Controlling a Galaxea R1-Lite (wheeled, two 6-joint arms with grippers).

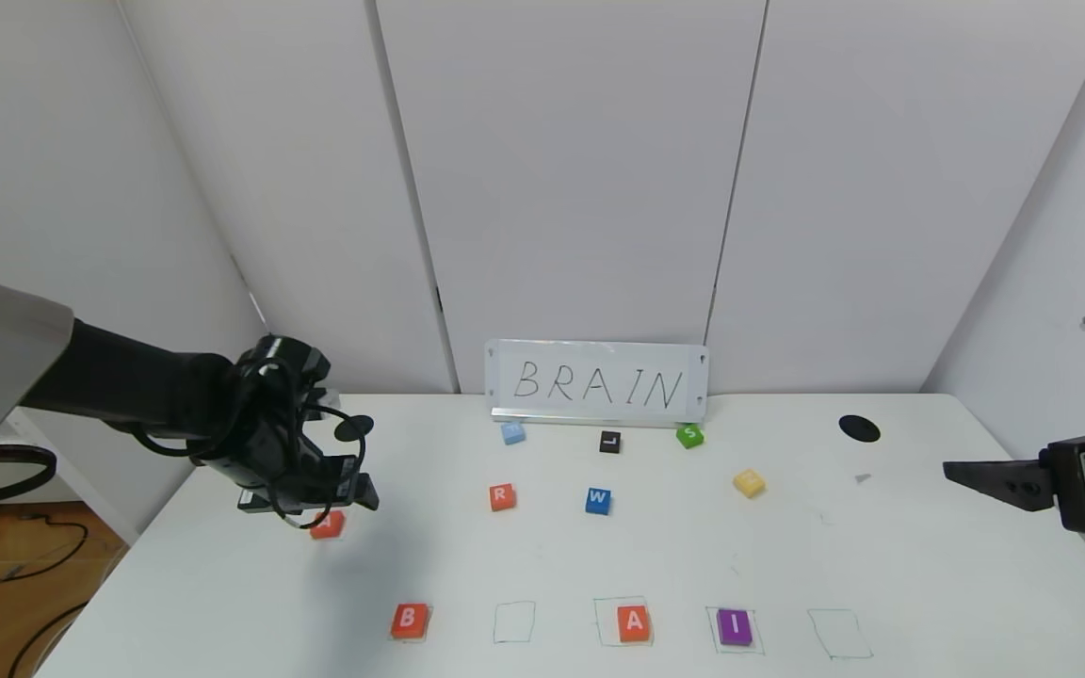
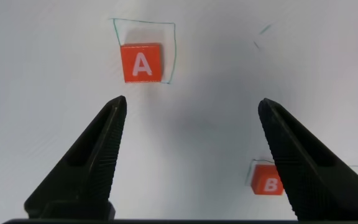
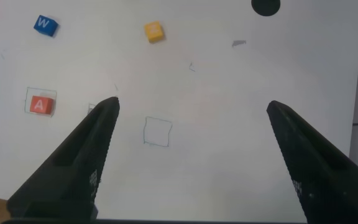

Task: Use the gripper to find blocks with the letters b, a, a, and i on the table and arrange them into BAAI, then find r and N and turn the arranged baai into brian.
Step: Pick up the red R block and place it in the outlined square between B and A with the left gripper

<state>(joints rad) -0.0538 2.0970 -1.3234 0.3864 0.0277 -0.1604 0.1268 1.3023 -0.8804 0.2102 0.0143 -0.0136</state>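
On a white desk (image 1: 929,584), the left gripper (image 1: 312,497) hovers with fingers spread wide above an orange-red A block (image 1: 327,524), left of the R block (image 1: 502,497). Nearer the robot than R, blocks B (image 1: 410,621), A (image 1: 634,622) and purple I (image 1: 735,626) sit in a row. The right gripper (image 3: 191,162), also spread, hangs far right of R, past the yellow N block (image 1: 749,483).

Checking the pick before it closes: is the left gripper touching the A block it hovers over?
Apart. In the left wrist view the left gripper is open, and the A block lies beyond both fingertips with bare table between.
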